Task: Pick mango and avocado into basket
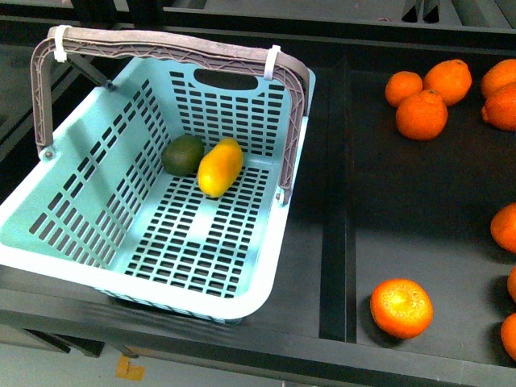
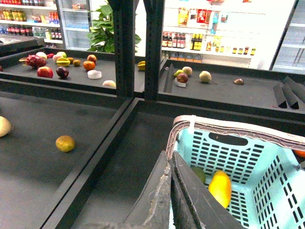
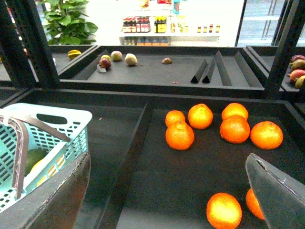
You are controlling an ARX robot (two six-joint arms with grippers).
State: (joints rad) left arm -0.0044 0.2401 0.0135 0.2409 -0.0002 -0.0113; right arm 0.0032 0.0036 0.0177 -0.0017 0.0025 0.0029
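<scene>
The mango lies on the slotted floor of the basket, toward its far end, with its long axis running from near-left to far-right in the front view. The avocado touches its left flank, so both fruits look already delivered and, as I judge it, no pick remains. From the left gripper the pair sits just beyond and to the right, low in the turquoise tub; its fingers are pressed together with nothing between them. The right gripper stands with fingers wide apart and empty, over the tray of oranges, well apart from the basket. The left arm seems the nearer. Neither arm shows in the front view, and in the right wrist view the basket wall and handle hide most of both fruits
</scene>
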